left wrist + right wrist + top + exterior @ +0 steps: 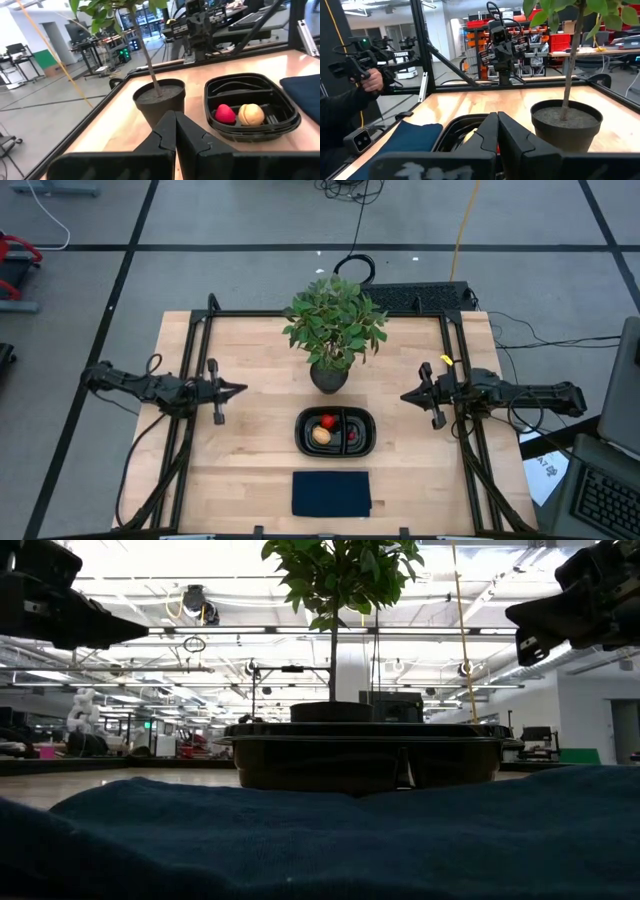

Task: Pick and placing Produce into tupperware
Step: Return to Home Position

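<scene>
The black oval tupperware (336, 432) sits mid-table, in front of the potted plant. Inside it lie a red strawberry-like piece (327, 421), a round yellow-orange piece (321, 436) and a small dark red berry (352, 436). The left wrist view shows the red piece (225, 113) and the yellow-orange piece (250, 114) in the container (280, 125). My left gripper (240, 390) hovers shut at the table's left side, pointing level toward the middle. My right gripper (406, 396) hovers shut at the right side, pointing level toward the middle. Neither holds anything.
A green leafy plant in a dark pot (331, 372) stands just behind the container. A dark blue cloth (331, 493) lies flat near the front edge. Black frame rails (190, 410) run along both sides. A person's hand (370, 80) holds a controller beyond the table.
</scene>
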`<state>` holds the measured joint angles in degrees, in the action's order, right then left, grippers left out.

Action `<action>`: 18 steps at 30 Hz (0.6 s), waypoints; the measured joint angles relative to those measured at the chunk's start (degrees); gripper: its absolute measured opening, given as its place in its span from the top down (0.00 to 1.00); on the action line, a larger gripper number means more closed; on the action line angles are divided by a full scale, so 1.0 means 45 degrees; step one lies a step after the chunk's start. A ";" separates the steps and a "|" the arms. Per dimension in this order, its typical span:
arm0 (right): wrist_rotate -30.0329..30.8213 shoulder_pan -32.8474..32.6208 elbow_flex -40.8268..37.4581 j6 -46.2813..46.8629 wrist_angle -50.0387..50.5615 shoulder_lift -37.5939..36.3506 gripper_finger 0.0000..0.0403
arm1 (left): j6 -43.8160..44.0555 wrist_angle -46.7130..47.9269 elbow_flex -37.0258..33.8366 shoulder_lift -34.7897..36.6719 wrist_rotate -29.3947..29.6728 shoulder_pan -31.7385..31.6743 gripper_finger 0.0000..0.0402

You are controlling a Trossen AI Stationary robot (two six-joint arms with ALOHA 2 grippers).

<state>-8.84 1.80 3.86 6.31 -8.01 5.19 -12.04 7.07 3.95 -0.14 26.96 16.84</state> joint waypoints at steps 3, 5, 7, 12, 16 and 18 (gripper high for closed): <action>0.0319 0.0001 0.0000 -0.0006 -0.0015 0.0002 1.00 | 0.0132 0.0005 0.0000 0.0000 -0.0156 -0.0234 1.00; 0.0315 0.0000 -0.0002 0.0007 0.0021 0.0000 1.00 | 0.0249 -0.0006 -0.0001 0.0000 -0.0545 -0.0370 1.00; 0.0292 -0.0004 -0.0072 0.0101 -0.0101 0.0006 1.00 | 0.0336 -0.0159 -0.0043 0.0000 -0.0891 -0.0466 1.00; 0.0292 0.0000 -0.0149 0.0204 -0.0080 0.0012 1.00 | 0.0366 -0.0199 -0.0058 0.0000 -0.1219 -0.0501 1.00; 0.0292 0.0000 -0.0166 0.0209 -0.0216 0.0001 1.00 | 0.0366 -0.0199 -0.0058 0.0000 -0.1234 -0.0501 1.00; 0.0289 0.0000 -0.0174 0.0209 -0.0192 0.0001 1.00 | 0.0366 -0.0199 -0.0058 0.0000 -0.1260 -0.0501 1.00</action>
<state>-7.54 1.80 3.07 7.25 -8.87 5.19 -10.39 6.17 3.68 -0.14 21.29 14.59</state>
